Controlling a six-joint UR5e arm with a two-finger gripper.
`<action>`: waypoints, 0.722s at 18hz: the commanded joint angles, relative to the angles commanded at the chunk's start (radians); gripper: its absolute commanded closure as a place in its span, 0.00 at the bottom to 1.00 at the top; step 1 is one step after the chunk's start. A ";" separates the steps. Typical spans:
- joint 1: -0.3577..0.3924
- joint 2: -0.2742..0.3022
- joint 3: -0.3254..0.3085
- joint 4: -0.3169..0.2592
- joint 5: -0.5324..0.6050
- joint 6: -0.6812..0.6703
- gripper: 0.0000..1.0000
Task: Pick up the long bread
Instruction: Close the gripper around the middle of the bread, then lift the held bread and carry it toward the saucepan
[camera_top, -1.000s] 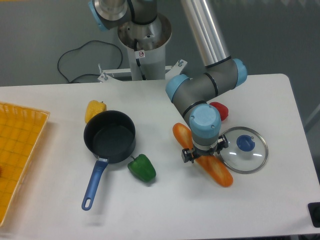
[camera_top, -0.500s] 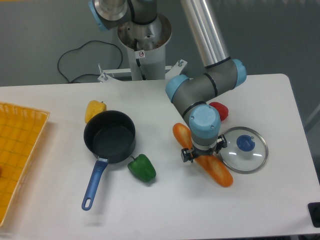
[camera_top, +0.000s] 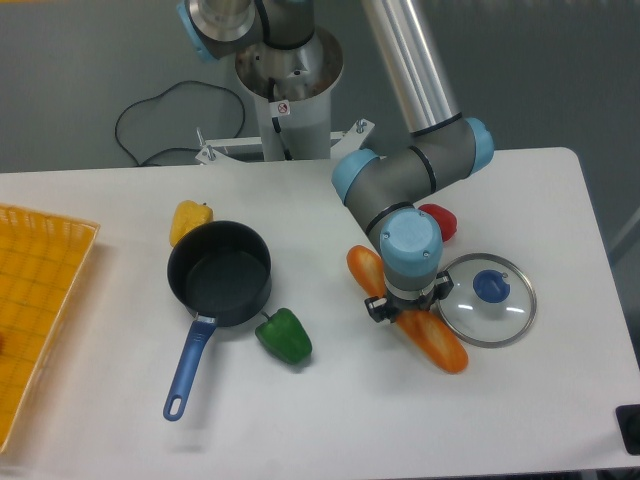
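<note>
Item: long bread (camera_top: 437, 345), diagonal just left of glass lid (camera_top: 489, 300) on tabletop (camera_top: 330, 410), claw (camera_top: 406, 305) closing around its middle; shifted fractionally since a second ago, not lifted yet.

Counted on the worktop (camera_top: 300, 420): one long bread (camera_top: 440, 345); three peppers, being one yellow (camera_top: 189, 219), one green (camera_top: 285, 335), one red (camera_top: 440, 220); one pan (camera_top: 220, 275); one glass lid (camera_top: 490, 300); one orange tray (camera_top: 35, 300).

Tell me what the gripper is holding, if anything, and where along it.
The gripper sits around the middle of the long orange glossy toy baguette; whether its fingers actually clamp it cannot be told.
</note>
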 joint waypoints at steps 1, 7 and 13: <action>0.000 0.002 0.000 0.000 0.000 0.002 0.64; -0.003 0.011 0.002 -0.002 0.002 0.002 0.87; -0.032 0.049 0.024 -0.051 0.012 0.015 0.94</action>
